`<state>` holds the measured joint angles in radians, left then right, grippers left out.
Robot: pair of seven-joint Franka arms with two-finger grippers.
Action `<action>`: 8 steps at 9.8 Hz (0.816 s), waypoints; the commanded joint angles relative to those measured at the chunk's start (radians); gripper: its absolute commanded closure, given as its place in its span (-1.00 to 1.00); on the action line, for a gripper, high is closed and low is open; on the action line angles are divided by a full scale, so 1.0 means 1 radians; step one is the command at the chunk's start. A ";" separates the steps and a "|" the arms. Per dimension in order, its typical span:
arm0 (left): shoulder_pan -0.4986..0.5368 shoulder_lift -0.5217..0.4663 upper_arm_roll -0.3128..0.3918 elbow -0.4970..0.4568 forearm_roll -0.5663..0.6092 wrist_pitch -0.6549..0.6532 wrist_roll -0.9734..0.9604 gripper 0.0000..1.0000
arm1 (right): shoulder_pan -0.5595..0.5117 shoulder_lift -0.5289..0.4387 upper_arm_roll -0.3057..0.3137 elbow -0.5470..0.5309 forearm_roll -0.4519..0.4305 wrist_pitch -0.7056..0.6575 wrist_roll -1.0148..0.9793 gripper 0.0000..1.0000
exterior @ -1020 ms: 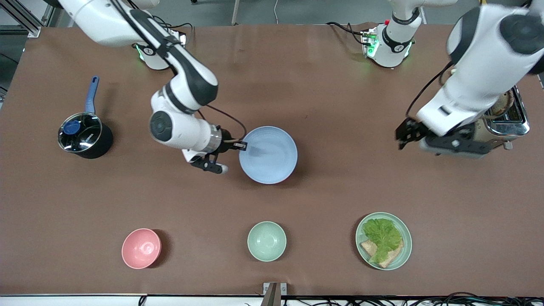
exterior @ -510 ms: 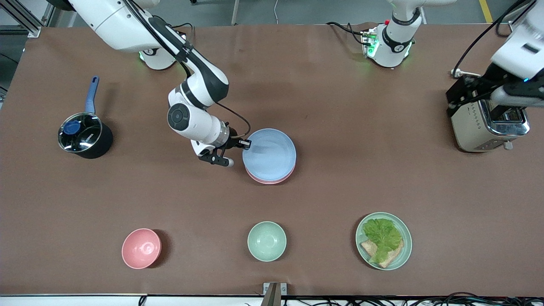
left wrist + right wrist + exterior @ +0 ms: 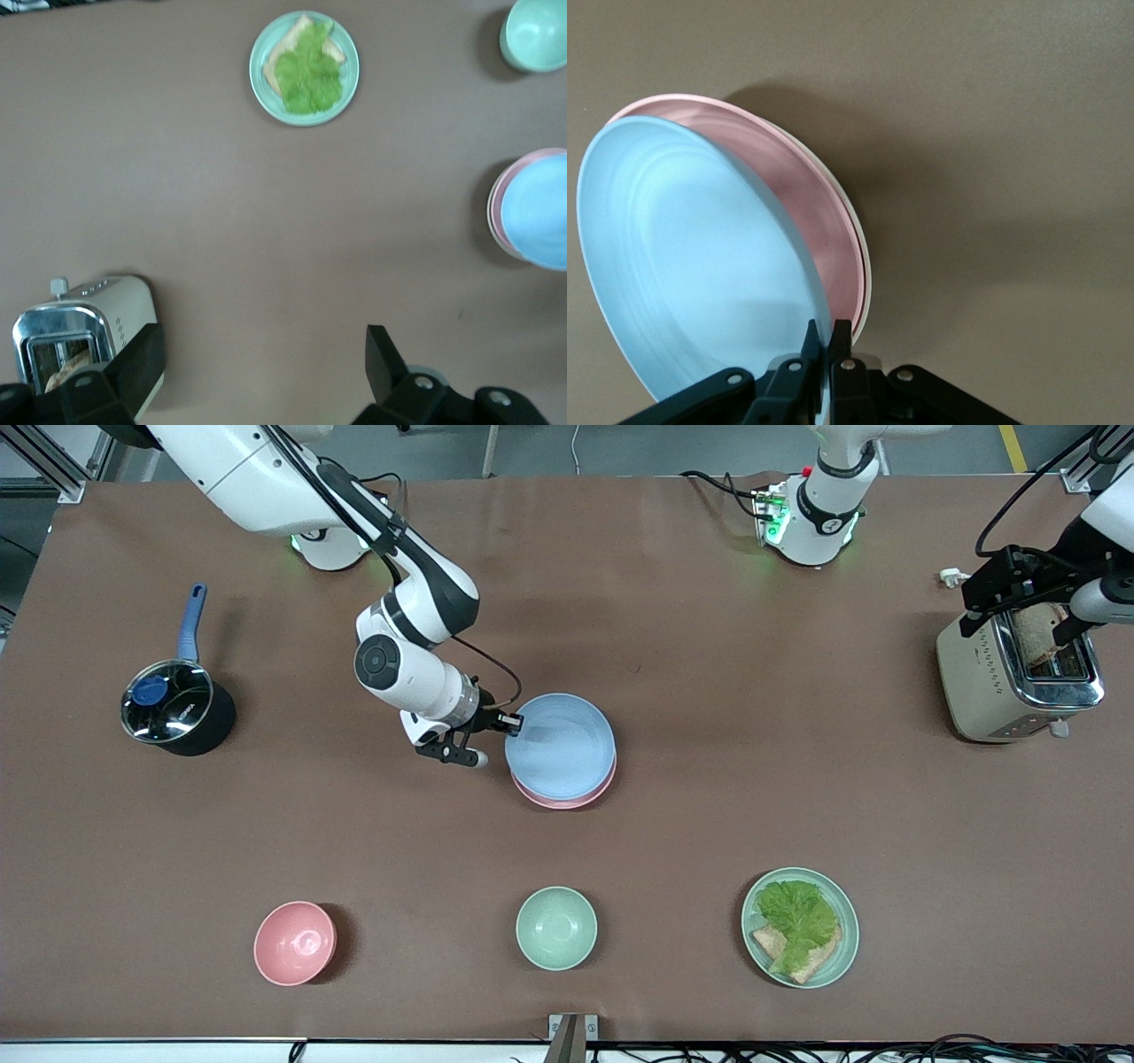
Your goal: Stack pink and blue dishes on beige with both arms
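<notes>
The brown desk (image 3: 709, 797) carries a toaster (image 3: 1019, 677) at the left arm's end, a lidded pot (image 3: 175, 710) at the right arm's end, and a row nearest the front camera: a pink bowl (image 3: 294, 943), a mint bowl (image 3: 555, 927) and a mint plate of lettuce and bread (image 3: 800, 927). Near the middle sits the stack: the blue plate (image 3: 560, 745) tilted over the pink plate (image 3: 567, 797), with a thin cream rim of the beige plate (image 3: 861, 257) showing beneath in the right wrist view. The right gripper (image 3: 500, 724) has its fingers (image 3: 842, 343) clamped on the blue plate's rim at the edge toward the right arm's end, so the plate extends away from them toward the left arm's end, its held edge raised and its free edge low on the pink plate. Lowering that held edge and letting go looks like what remains. The left gripper (image 3: 1019, 589) waits over the toaster, fingers (image 3: 142, 367) spread wide and holding nothing.
</notes>
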<state>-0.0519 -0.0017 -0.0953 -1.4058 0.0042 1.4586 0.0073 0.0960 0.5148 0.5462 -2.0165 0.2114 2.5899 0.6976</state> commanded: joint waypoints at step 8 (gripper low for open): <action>-0.008 -0.043 0.002 -0.076 -0.027 -0.018 -0.088 -1.00 | -0.155 -0.227 -0.005 0.054 -0.150 -0.361 -0.001 -1.00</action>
<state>-0.0544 -0.0328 -0.0962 -1.4297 -0.0058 1.4378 -0.0539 0.0011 0.4204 0.5330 -1.9646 0.1020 2.3747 0.6924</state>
